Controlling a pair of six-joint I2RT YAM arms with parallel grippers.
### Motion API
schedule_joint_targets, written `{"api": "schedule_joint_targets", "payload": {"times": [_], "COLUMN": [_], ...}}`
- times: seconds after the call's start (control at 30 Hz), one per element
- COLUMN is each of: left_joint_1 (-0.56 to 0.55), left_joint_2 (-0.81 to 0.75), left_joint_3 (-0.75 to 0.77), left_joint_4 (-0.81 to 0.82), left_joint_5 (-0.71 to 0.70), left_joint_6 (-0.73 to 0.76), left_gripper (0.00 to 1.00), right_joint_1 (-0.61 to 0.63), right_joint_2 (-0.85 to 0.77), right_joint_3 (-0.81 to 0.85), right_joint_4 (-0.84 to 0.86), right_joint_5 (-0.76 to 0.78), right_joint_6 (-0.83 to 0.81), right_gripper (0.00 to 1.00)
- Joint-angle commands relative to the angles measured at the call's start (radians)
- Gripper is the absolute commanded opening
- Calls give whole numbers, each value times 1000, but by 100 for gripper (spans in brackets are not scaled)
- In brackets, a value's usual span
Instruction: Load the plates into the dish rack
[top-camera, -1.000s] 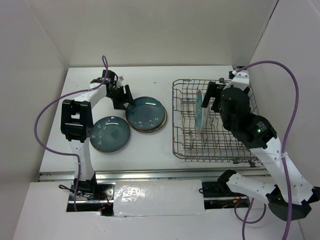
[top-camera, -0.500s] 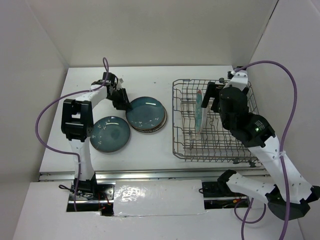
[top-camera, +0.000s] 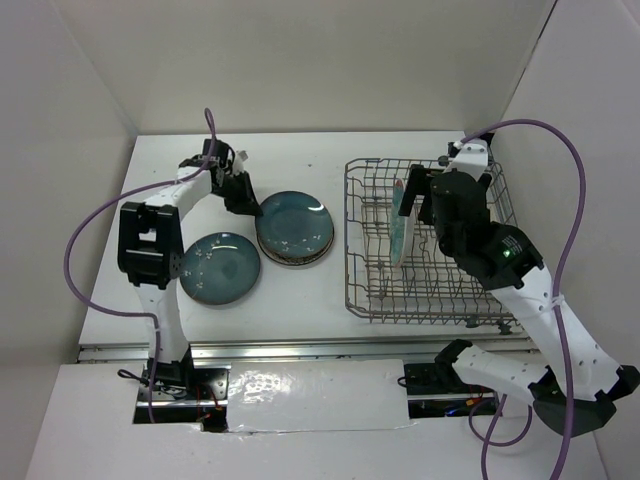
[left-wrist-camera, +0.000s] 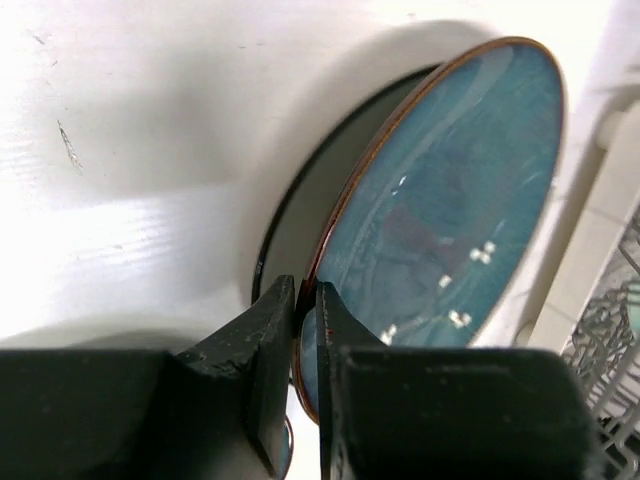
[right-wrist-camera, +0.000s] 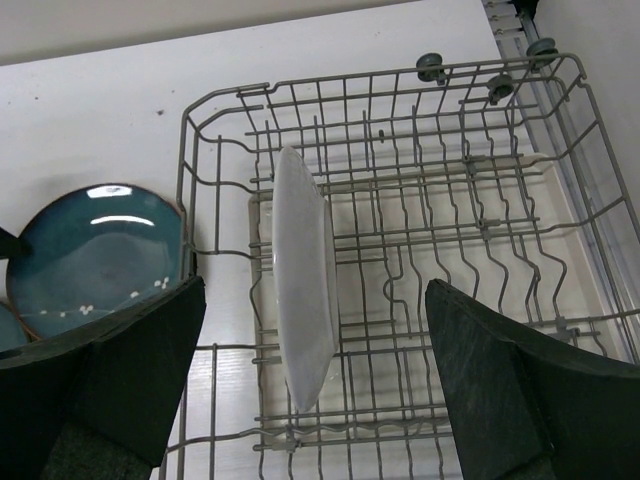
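My left gripper (top-camera: 248, 203) (left-wrist-camera: 305, 295) is shut on the left rim of a dark teal speckled plate (top-camera: 294, 224) (left-wrist-camera: 450, 200). That edge is tilted up off a pale plate with a dark rim (left-wrist-camera: 305, 205) lying beneath it. A second teal plate (top-camera: 218, 266) lies flat on the table to the left. The grey wire dish rack (top-camera: 480, 300) (right-wrist-camera: 470, 150) stands on the right. In it one plate (top-camera: 400, 228) (right-wrist-camera: 305, 290) stands on edge between tines. My right gripper (top-camera: 418, 197) (right-wrist-camera: 312, 288) hovers open above that plate, holding nothing.
White walls close in the table at the back and on both sides. The left arm's purple cable (top-camera: 95, 225) loops out over the left edge. A metal rail (top-camera: 300, 350) runs along the front edge, past the rack's near side.
My left gripper has shut on the teal plate's rim, and the plate has shifted slightly right and tipped up. The right gripper has barely moved over the rack, still open.
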Motion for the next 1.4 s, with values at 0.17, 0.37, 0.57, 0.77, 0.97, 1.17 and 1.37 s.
{"api": "schedule_joint_targets", "payload": {"times": [0.17, 0.37, 0.57, 0.77, 0.97, 1.17, 1.37], "left_joint_1": [1, 13, 65, 148, 214, 246, 255], "left_joint_2": [-154, -204, -270, -298, -333, -333, -237], "left_joint_3": [25, 22, -27, -90, -199, -249, -271], "left_joint_4": [12, 7, 50, 71, 134, 179, 249], "left_joint_5": [82, 145, 237, 287, 328, 376, 427], "left_joint_6": [48, 59, 40, 36, 11, -10, -36], "left_gripper": [0, 0, 0, 0, 0, 0, 0], "right_joint_1": [-3, -3, 6, 44, 98, 173, 234], "right_joint_2": [-17, -28, 4, 54, 117, 283, 390], "right_joint_3": [41, 41, 87, 147, 184, 280, 297], "right_joint_4": [-11, 3, 14, 55, 90, 66, 92], "right_joint_5": [-7, -26, -82, -110, -209, -377, -420], "right_joint_6": [-3, -9, -41, -67, -86, -90, -78], "right_gripper": [97, 97, 97, 98, 97, 96, 97]}}
